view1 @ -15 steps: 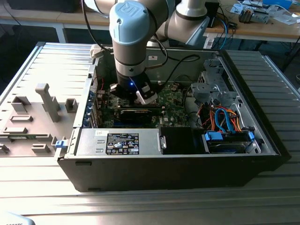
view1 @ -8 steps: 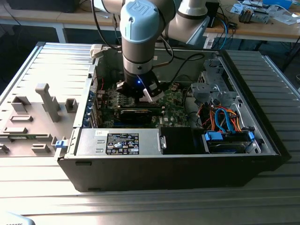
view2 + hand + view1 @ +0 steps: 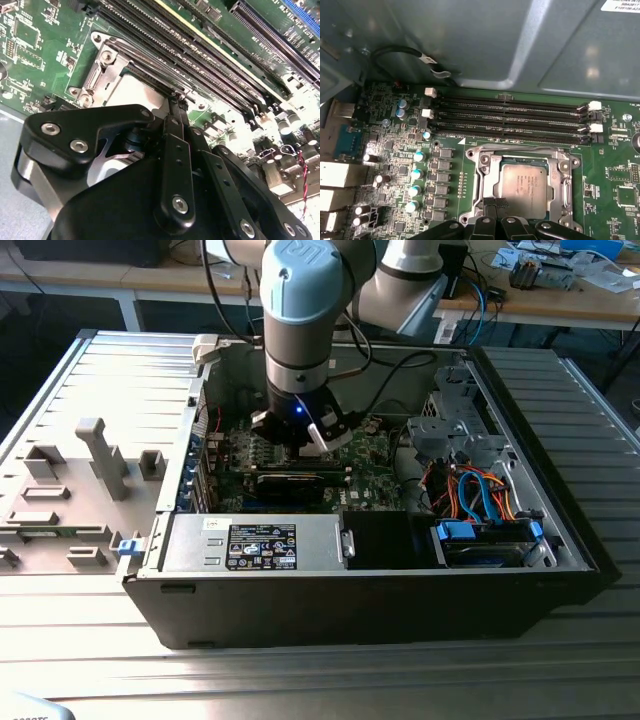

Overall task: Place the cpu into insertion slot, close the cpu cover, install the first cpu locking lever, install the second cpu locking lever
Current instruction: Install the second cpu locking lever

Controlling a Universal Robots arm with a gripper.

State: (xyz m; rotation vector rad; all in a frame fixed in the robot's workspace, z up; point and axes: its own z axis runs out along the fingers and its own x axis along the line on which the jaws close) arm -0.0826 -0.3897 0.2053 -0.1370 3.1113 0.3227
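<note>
We see the arm reaching down into the open computer case (image 3: 560, 540), the gripper (image 3: 305, 435) low over the green motherboard (image 3: 375, 450) in the exterior view. In the first wrist view the gripper (image 3: 496, 205) sits just above the socket, fingertips (image 3: 485, 204) drawn close together, only a narrow gap, nothing held between them that we can make out. The cpu (image 3: 522, 184), pale silvery top, lies flat in the insertion slot right beyond the tips, just ahead of the jaws. The cpu cover (image 3: 490, 167) frames it, silvery plate lying down around the chip with the square opening showing the chip top; we cannot tell if it is fully latched. Locking levers: we cannot tell their state.

In the second wrist view the black gripper (image 3: 176, 107) linkage blocks much of the socket; the fingers (image 3: 172, 145) meet near the socket edge, the tips touching or almost touching the metal frame, we cannot tell which. The cpu cover (image 3: 107, 70) shows past the jaws with screws at its corners, and a patch of the cpu (image 3: 140, 92) pale top beside the tips.

Memory slots (image 3: 510, 120) run in dark rows just past the socket, away from the jaws. A power supply (image 3: 260, 545) sits at the near case wall.
</note>
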